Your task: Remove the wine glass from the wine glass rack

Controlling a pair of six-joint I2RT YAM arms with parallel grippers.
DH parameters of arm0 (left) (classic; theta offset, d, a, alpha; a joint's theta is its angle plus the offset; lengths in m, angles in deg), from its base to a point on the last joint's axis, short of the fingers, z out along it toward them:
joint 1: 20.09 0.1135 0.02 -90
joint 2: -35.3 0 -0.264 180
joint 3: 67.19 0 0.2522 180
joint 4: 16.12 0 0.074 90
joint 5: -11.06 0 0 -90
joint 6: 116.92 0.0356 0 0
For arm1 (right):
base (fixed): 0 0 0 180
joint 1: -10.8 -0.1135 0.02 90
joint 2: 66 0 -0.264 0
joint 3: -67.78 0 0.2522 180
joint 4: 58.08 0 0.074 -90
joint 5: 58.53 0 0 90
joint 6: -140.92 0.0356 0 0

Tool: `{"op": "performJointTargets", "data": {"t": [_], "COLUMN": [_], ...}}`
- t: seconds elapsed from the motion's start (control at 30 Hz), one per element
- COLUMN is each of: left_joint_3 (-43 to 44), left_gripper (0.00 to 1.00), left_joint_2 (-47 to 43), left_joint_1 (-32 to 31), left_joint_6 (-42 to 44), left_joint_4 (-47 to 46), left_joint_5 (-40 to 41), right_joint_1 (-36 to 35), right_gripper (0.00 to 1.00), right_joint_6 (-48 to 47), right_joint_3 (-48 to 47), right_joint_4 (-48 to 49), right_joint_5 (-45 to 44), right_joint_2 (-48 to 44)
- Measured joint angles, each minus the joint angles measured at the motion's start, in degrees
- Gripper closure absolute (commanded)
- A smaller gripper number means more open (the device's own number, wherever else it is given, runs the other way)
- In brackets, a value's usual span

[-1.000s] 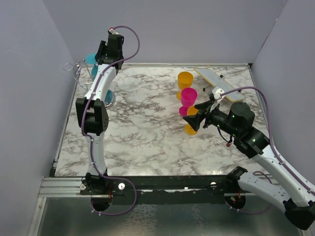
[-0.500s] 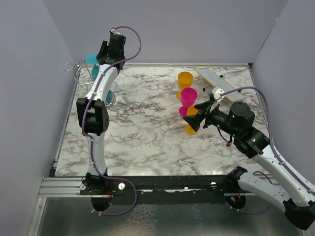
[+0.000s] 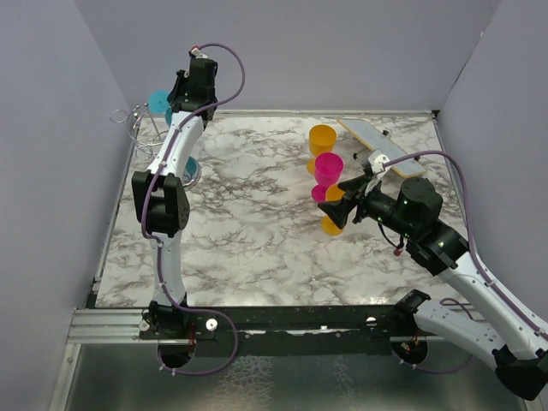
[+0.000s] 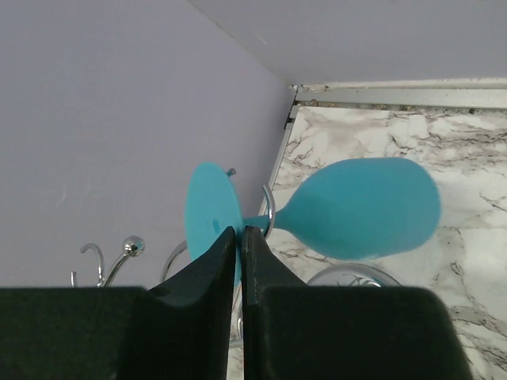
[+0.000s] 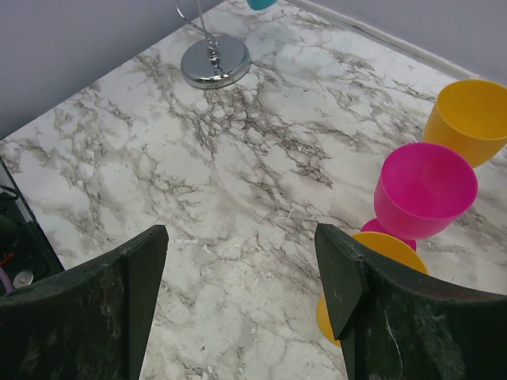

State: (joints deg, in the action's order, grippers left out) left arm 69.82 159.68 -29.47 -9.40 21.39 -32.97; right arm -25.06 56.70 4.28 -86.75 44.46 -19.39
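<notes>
Above the marbled tabletop (image 3: 257, 223) the right claw (image 5: 242, 237) hangs with its black fingers spread wide, gripping nothing; just beside it stand an empty pink plastic cup (image 5: 426, 190) and an empty yellow cup (image 5: 469, 111), with a second yellow one (image 5: 379, 252) low against the pink; in the far left corner the left claw (image 4: 240, 231) presses its fingers almost together on the thin round foot of the teal wine glass (image 4: 356, 210); the glass lies sideways, stem through a hoop of the silver wire rack (image 5: 212, 62), its bowl smooth and egg-shaped.
</notes>
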Motion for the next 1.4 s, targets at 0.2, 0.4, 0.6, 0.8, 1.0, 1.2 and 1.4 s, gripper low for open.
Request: {"op": "performJointTargets", "data": {"t": [0.2,0.4,0.6,0.8,1.0,1.2,1.4], "left_joint_3": [0.02,0.39,4.66,7.41,9.44,11.21,13.51], "left_gripper": [1.0,1.0,1.0,1.0,1.0,1.0,1.0], "left_joint_2": [-1.16,-1.16,-0.17,1.81,4.87,5.68,5.99], "left_joint_1": [0.0,-0.02,-0.11,-0.26,-0.5,-0.5,-0.7], "left_joint_6": [0.07,0.46,1.42,1.95,2.36,2.91,3.67], "left_joint_4": [-0.22,-0.15,-0.17,-0.2,-0.76,-2.05,-4.74], "left_joint_5": [0.24,0.63,1.81,3.54,3.91,4.07,4.31], "right_joint_1": [0.0,-0.04,-0.07,-0.07,-0.07,-0.07,-0.07], "right_gripper": [0.25,0.25,0.25,0.25,0.25,0.25,0.25], "right_joint_6": [0.0,0.0,0.0,-0.02,0.0,-0.02,-0.02], "right_joint_3": [0.0,0.0,0.0,0.0,0.0,-0.02,-0.02], "right_joint_4": [0.0,0.0,0.0,0.0,0.0,-0.02,-0.02], "right_joint_5": [0.0,-0.02,-0.02,0.0,-0.02,-0.02,-0.02], "right_joint_2": [0.28,0.33,1.01,1.73,2.93,3.04,3.19]}}
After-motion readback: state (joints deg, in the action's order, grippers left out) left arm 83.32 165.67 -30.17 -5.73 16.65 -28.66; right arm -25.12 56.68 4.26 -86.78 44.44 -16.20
